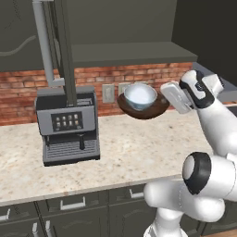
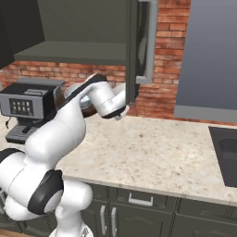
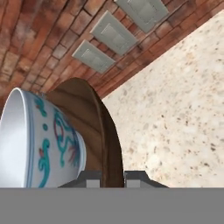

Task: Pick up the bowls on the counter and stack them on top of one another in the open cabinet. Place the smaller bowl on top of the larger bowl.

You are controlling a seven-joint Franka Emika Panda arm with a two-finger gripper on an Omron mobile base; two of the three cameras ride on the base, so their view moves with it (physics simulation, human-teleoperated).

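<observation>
Our gripper (image 3: 113,175) pinches the brown bowl (image 1: 147,110) by its rim, white bowl (image 1: 140,96) nested inside, both midair below the cabinet shelf (image 1: 132,53). We should lift level, then slide in slowly.

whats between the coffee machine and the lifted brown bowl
In the left base view, nothing stands between the coffee machine and the brown bowl: just bare counter, with a wall outlet plate on the brick behind.
</observation>
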